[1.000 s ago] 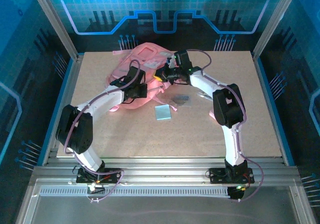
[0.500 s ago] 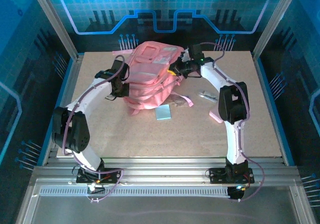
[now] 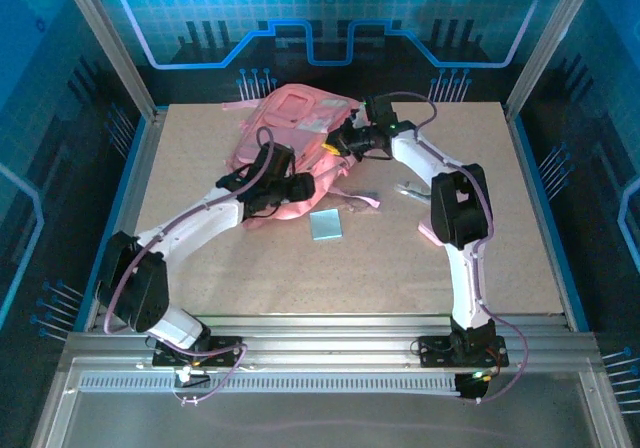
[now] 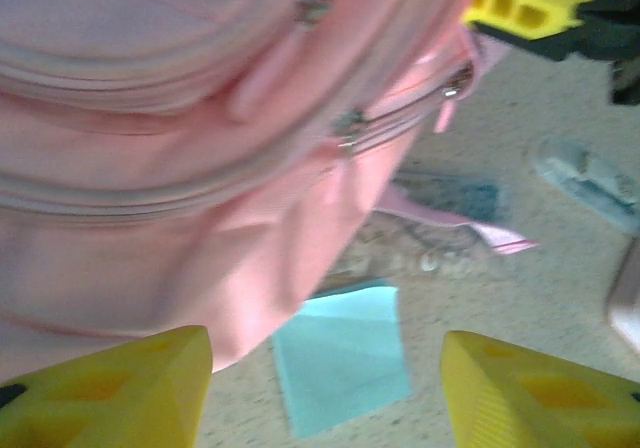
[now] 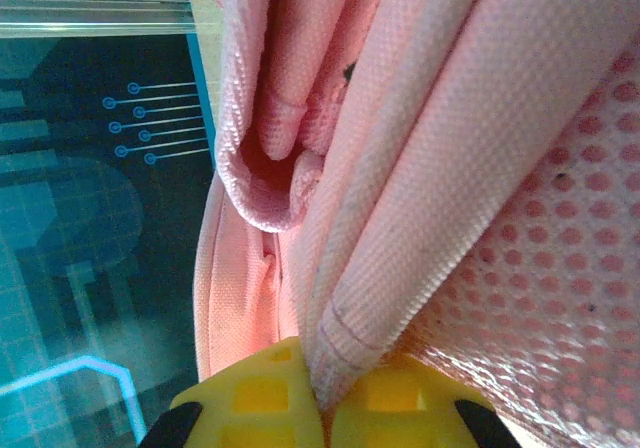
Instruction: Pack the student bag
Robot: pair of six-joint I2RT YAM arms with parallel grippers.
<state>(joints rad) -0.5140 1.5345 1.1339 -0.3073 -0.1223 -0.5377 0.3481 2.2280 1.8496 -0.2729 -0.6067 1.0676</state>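
Bag (image 3: 298, 118), fabric clamped in right pincer (image 5: 324, 400)

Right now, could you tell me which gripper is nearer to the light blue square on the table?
Left. The left gripper hangs open just beyond the light blue square, at the student bag's near edge; the right gripper is farther back, pinching the bag's fabric.
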